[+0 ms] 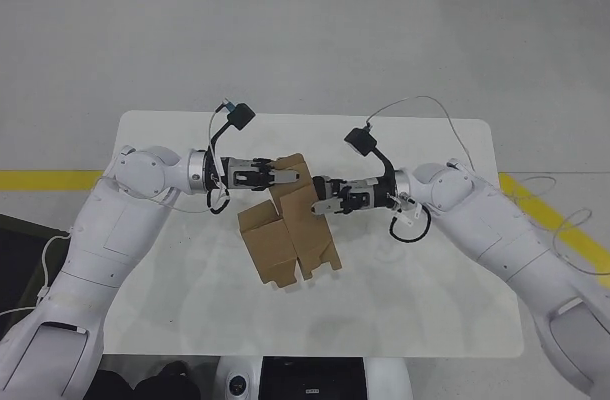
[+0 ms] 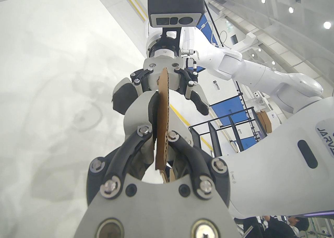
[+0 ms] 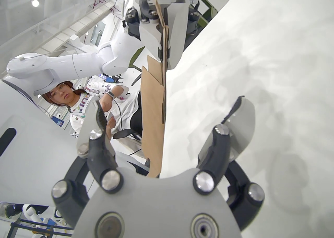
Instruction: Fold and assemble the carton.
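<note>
A flat brown carton [image 1: 290,235] is held roughly level over the middle of the white table [image 1: 175,300], with its flaps pointing toward the front edge. My left gripper [image 1: 291,176] is shut on the carton's far corner; in the left wrist view the board [image 2: 162,119] runs edge-on between the pinched fingers [image 2: 138,116]. My right gripper [image 1: 318,200] stands open at the carton's right side. Its two fingertips [image 3: 241,111] straddle the thin board [image 3: 152,119] without touching it. The left gripper [image 3: 163,51] shows farther off in the right wrist view, clamped on the same sheet.
Both arms meet above the table's centre, with cabled cameras [image 1: 240,113] standing up from the wrists. Bare tabletop lies all around the carton. A yellow floor stripe [image 1: 35,180] runs past the table's left and right ends.
</note>
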Controlling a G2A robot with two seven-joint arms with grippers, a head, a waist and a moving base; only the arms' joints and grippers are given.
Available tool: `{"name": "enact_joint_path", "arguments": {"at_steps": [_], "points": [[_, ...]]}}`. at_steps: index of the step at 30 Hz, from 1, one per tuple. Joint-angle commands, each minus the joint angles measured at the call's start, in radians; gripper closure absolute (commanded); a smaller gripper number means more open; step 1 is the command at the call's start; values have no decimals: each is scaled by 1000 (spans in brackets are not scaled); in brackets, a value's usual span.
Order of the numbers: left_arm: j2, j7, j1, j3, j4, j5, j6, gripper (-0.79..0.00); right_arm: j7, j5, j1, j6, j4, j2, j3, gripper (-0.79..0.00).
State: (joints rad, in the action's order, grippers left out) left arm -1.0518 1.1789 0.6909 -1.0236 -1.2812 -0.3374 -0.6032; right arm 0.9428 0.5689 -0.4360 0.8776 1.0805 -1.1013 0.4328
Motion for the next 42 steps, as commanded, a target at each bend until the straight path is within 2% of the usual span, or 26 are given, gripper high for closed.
{"name": "enact_joint_path", "arguments": {"at_steps": [1,6,7,9,15,16,17,24,29,37,42], "points": [[0,2,0,1,-1,-2,2,0,-8,6,10,8,-8,-1,-21,-326],[0,7,1,2,-1,-7,6,0,-27,20,35,27,-29,-4,-67,-191],[0,7,1,1,-1,-9,6,0,-31,23,39,31,-32,-4,-76,-151],[0,10,1,2,-1,-11,9,0,-38,29,46,38,-36,-4,-89,-6],[-1,29,0,5,-3,-44,15,0,-63,51,68,63,-42,-2,-135,0],[-1,31,1,2,0,-56,12,-369,-67,56,72,67,-41,-2,-142,0],[-1,30,0,-1,3,-67,15,-785,-72,61,74,71,-40,-1,-149,0],[1,18,-18,-34,24,-132,38,-785,-112,113,90,112,-36,9,-192,0],[5,-48,-26,-79,34,-148,60,-785,-114,204,94,114,-56,21,-204,0],[13,-229,7,-131,21,-42,94,-785,-16,442,66,16,-91,47,-130,0],[17,-288,58,-149,-5,-1,103,-785,38,546,27,-38,-155,60,-53,0]]}}
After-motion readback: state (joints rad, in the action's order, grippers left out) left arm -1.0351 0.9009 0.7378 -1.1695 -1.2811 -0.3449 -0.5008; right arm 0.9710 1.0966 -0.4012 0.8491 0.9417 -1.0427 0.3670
